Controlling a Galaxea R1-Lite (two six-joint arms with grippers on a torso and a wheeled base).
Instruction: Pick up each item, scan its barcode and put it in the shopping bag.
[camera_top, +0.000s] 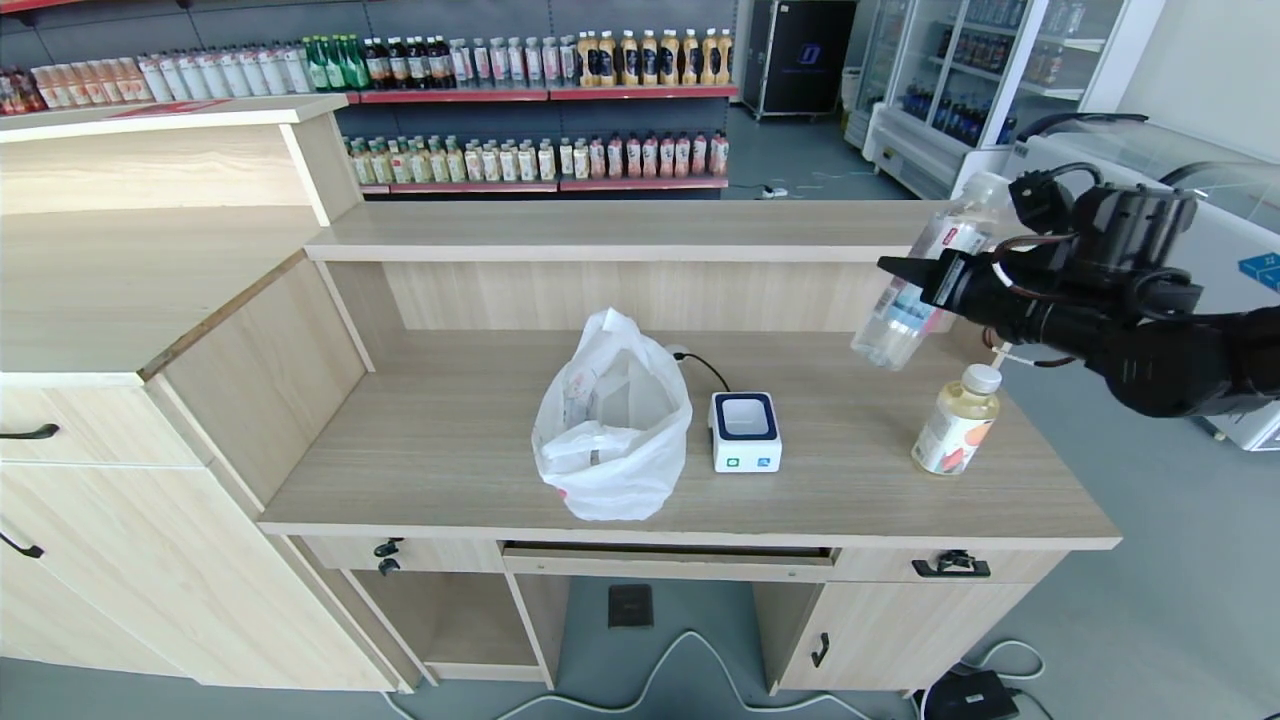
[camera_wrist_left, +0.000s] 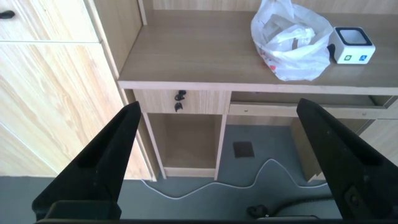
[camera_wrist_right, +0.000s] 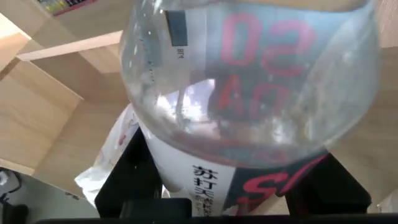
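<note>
- Left gripper (camera_wrist_left: 219, 109) hangs spread wide and empty.
- Shopping bag (camera_top: 612, 420) stands mid-counter, with the scanner (camera_top: 745, 430) just beside it.
- Right gripper (camera_top: 930, 282) clamps the clear bottle (camera_top: 890, 330) aloft. Scanning looks next, so its barcode must face the scanner.
- Yellow bottle (camera_top: 957, 420) waits.

Shop: drink shelves (camera_top: 545, 95), fridges (camera_top: 960, 85) & checkout counter (camera_top: 450, 430) w/ scanner (camera_top: 745, 430).

print | clear bottle (camera_wrist_right: 249, 93) | label: large red figures, small dark characters

Head high, facing counter (camera_top: 450, 440); left wrist set back, shares bag (camera_wrist_left: 289, 37); right wrist against bottle (camera_wrist_right: 249, 93).
</note>
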